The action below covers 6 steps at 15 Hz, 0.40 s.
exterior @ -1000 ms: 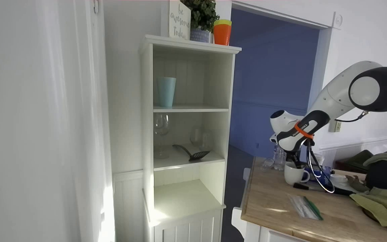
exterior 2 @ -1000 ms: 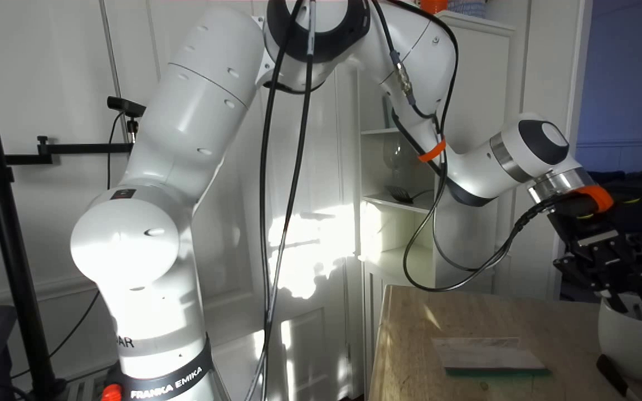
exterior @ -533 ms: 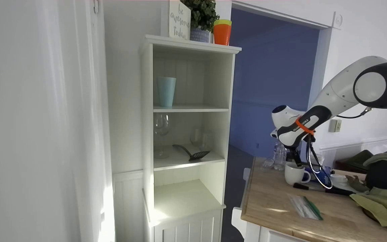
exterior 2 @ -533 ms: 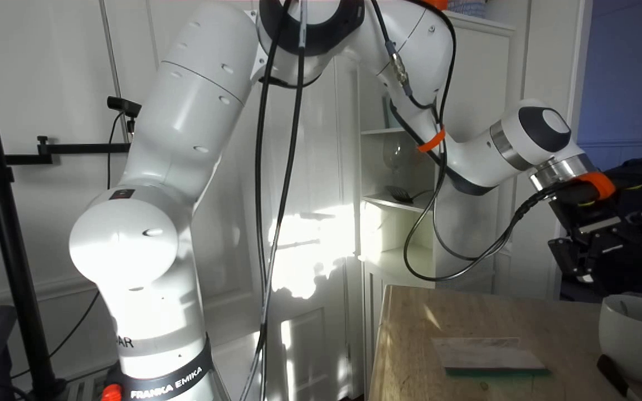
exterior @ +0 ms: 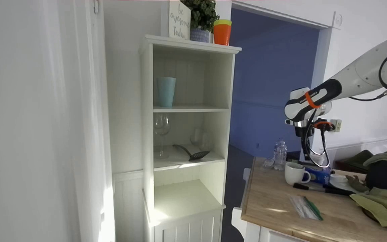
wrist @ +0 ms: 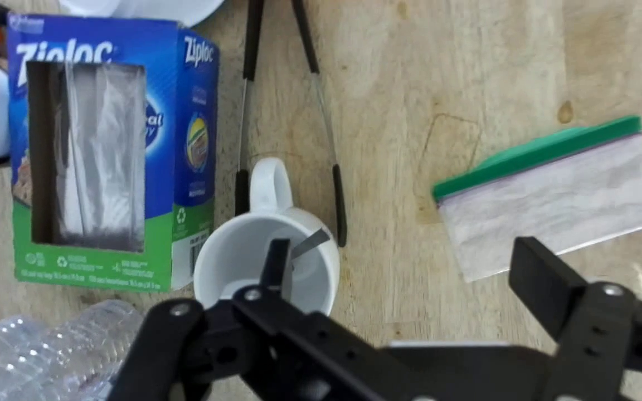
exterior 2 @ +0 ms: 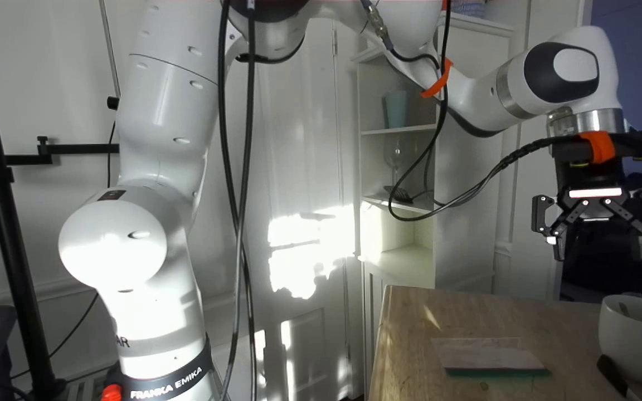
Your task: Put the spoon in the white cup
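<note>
The white cup (wrist: 326,278) is a mug standing upright on the wooden table, with its handle pointing up in the wrist view. A flat grey handle, apparently the spoon (wrist: 311,243), leans inside it with its end at the rim. The spoon's lower part is hidden behind a finger. In an exterior view only a small dark bit of the spoon (exterior 2: 623,309) shows inside the cup (exterior 2: 630,345). My gripper (wrist: 402,248) hangs above the table with its jaws wide apart and nothing between them. The gripper (exterior 2: 599,250) is clear of the cup's rim.
Beside the cup stand a blue Ziploc box (wrist: 195,139) and a clear plastic bottle (exterior: 280,156). A black-handled utensil (wrist: 340,206) lies against the cup's handle side. A green-edged plastic bag (wrist: 555,195) lies flat nearby. Green cloths (exterior: 381,205) cover the table's far end.
The gripper has let go of the spoon, its fingers spreading wider, and has risen away from the cup. It now points more straight down. The cup has stayed put.
</note>
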{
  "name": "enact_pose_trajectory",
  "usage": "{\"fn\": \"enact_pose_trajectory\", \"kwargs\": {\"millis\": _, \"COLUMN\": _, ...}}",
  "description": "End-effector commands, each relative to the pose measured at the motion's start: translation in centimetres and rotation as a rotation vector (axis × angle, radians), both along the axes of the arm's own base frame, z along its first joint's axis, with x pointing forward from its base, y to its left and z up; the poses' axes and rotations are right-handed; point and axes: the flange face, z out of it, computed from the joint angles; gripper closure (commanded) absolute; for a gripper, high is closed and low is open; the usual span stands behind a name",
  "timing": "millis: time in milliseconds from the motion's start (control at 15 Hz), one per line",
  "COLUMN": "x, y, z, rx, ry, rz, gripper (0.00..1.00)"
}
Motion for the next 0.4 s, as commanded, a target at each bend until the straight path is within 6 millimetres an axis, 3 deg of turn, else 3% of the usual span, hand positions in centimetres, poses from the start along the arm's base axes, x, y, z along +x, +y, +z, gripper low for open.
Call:
{"fn": "enact_pose_trajectory", "kwargs": {"millis": 0, "x": -4.2, "y": -1.4, "z": 2.8, "rx": 0.120, "ry": -0.057, "rz": -0.146, "gripper": 0.00}}
{"fn": "enact_pose_trajectory", "kwargs": {"millis": 133, "x": -5.7, "y": -2.2, "z": 3.9, "rx": 0.182, "ry": -0.139, "rz": -0.188, "gripper": 0.00}}
{"fn": "enact_pose_trajectory", "kwargs": {"millis": 200, "x": -3.5, "y": -2.5, "z": 2.9, "rx": 0.122, "ry": -0.074, "rz": -0.148, "gripper": 0.00}}
{"fn": "enact_pose_trajectory", "kwargs": {"millis": 333, "x": -4.7, "y": -3.0, "z": 3.8, "rx": 0.154, "ry": -0.106, "rz": -0.180, "gripper": 0.00}}
